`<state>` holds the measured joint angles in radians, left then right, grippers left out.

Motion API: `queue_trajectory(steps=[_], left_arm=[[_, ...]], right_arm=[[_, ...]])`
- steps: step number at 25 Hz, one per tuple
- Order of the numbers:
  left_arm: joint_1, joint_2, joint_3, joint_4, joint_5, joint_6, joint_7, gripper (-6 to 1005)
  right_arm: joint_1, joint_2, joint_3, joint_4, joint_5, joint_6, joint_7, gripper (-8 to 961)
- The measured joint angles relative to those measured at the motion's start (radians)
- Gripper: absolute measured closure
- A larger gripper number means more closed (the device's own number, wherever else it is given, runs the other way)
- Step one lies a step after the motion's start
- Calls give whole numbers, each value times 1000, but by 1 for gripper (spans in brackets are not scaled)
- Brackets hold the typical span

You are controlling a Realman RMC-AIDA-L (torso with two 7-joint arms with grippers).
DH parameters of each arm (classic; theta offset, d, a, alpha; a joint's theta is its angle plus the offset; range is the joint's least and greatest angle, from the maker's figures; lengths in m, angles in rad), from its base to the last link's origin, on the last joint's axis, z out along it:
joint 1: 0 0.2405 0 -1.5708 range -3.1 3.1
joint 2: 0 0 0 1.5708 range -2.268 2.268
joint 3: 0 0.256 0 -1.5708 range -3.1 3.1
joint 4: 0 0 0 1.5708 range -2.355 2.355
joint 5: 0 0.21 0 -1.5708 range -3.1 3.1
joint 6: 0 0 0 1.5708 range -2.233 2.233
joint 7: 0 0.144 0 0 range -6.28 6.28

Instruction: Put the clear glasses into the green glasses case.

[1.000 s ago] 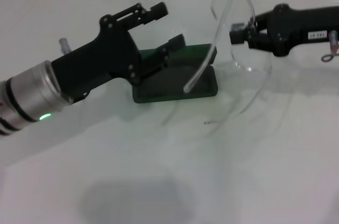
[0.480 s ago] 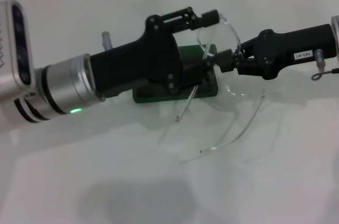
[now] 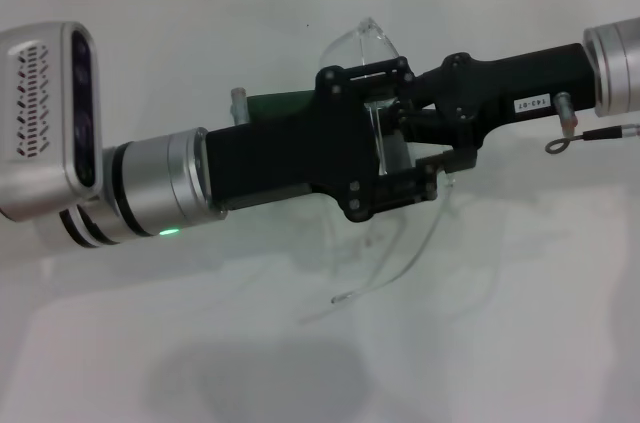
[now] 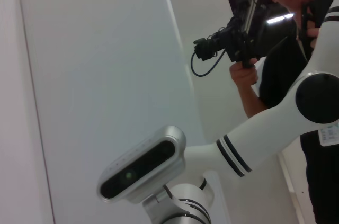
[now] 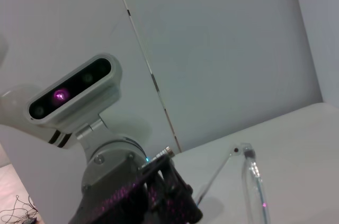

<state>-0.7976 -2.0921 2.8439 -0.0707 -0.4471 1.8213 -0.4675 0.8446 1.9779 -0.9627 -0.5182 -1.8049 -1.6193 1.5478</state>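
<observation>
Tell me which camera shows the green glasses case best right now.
The head view: a strip of the green glasses case shows behind the left arm, the rest hidden. The left wrist view and the right wrist view show none of it.

Both arms converged at centre, head view.
Left end effector (image 3: 392, 133) reaches in from the left, fingers spread; right end effector (image 3: 395, 121) meets it from the right, fingers hidden.

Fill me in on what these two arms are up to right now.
Both arms meet over the green case, which the left arm mostly hides. The right gripper holds the clear glasses by the lens, with the arms trailing down toward the table. The left gripper is spread open around the glasses. They are not yet in the case.
</observation>
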Motion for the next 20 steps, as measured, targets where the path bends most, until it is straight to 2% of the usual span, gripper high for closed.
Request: queue_trajectory(steps=[15,20], left_arm=[[9,0,0,8,-1,-15,-2,434],[31,7,0,19,-12,41,2,435]], right_arm=[[-5,10,-2,-14,3,-38,-2,843],[-20,9,13,-15,3,-18,-3,843]])
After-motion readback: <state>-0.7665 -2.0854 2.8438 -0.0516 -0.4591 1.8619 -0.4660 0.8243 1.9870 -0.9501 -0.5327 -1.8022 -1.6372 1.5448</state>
